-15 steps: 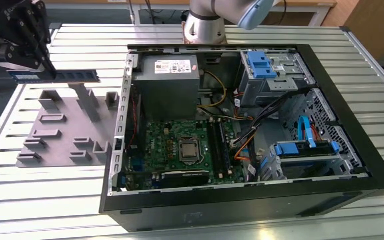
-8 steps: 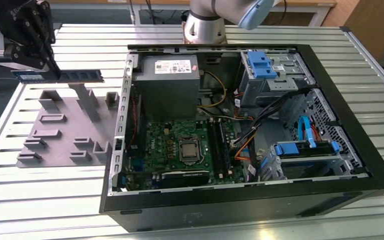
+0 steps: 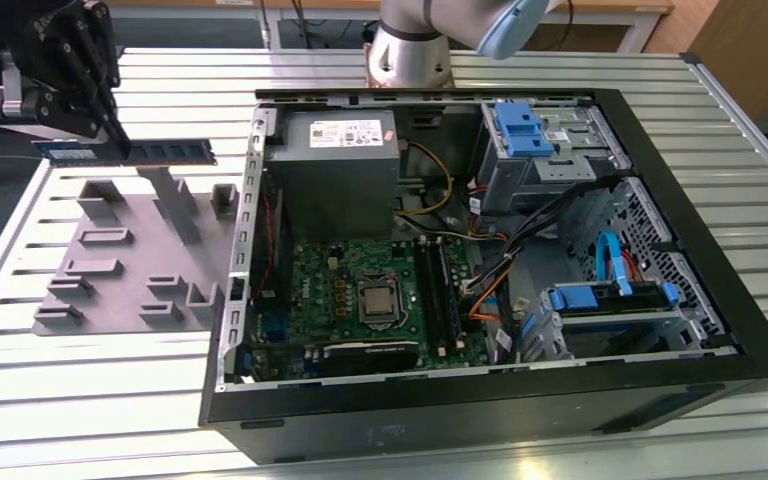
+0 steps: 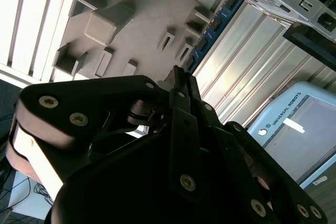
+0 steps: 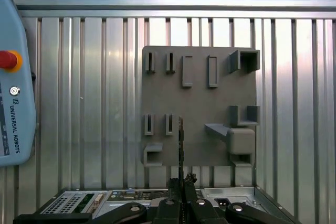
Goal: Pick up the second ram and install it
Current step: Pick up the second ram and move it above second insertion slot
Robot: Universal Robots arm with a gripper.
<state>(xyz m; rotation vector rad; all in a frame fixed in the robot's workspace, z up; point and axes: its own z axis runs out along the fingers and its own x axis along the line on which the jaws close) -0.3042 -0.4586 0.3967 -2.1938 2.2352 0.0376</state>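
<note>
The second ram [image 3: 157,152] is a long blue stick with black chips. It hangs level in the air above the grey holder plate [image 3: 117,290], on the exterior view's left. My gripper [image 3: 117,150] is shut on the stick's middle, and about half of the stick juts out toward the computer case [image 3: 678,250]. The first wrist view shows the ram edge-on [image 4: 214,24] [image 5: 180,140] and the second shows its blue face, running out from between my gripper's [image 4: 181,80] [image 5: 181,182] closed fingers over the holder plate [image 4: 142,30] [image 5: 199,103]. The green motherboard [image 3: 344,290] with its long black slots [image 3: 440,290] lies inside the open case.
The grey power-supply box [image 3: 335,170] sits in the case above the motherboard, with cables [image 3: 518,240] and blue drive bays [image 3: 524,135] to its right. The arm's base [image 3: 408,55] stands behind the case. A pale blue teach pendant [image 5: 13,77] [image 4: 304,129] lies on the slatted table [image 3: 77,380].
</note>
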